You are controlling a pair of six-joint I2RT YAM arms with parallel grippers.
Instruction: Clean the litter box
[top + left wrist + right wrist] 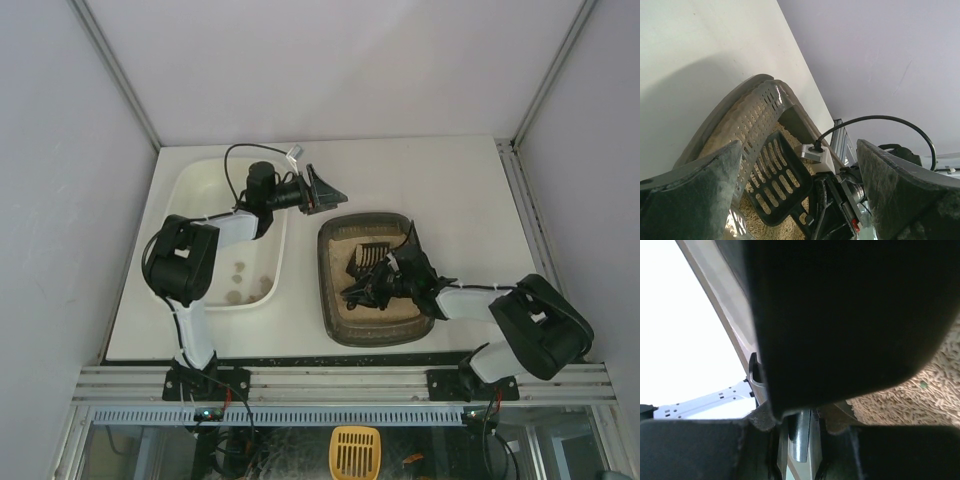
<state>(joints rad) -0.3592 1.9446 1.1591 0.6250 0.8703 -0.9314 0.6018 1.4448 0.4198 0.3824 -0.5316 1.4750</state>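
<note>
**Top external view.** The litter box (334,318) sits on the surface (450,190) at centre right of the frame. Its long axis runs from the top of the frame to the bottom. The right hand (386,283) is inside the box, over the litter, and grasps a black slotted scoop (372,255). The scoop blade points to the upper left of the hand. The left hand (325,190) hovers just off the upper-left corner of the box with its fingers spread and holding nothing. A white tray (180,190) lies left of the box and close beside it, with a few small clumps (240,270) in it. The right hand is the nearer one to the litter. Judgement: the next transfer runs leftward across the box's short axis, from box to tray.

**Left wrist view.** The left hand (797,165) is released; both fingers (690,200) stand wide apart. The litter box (735,97) fills the gap between them in the lower centre. The scoop (780,185) is held above the litter.

**Right wrist view.** A dark mass close to the lens blocks most of the frame. Litter (940,385) shows at the right edge. The right hand (800,440) appears clenched on a narrow shaft, probably the scoop handle. Whether the blade carries any load cannot be determined.
</note>
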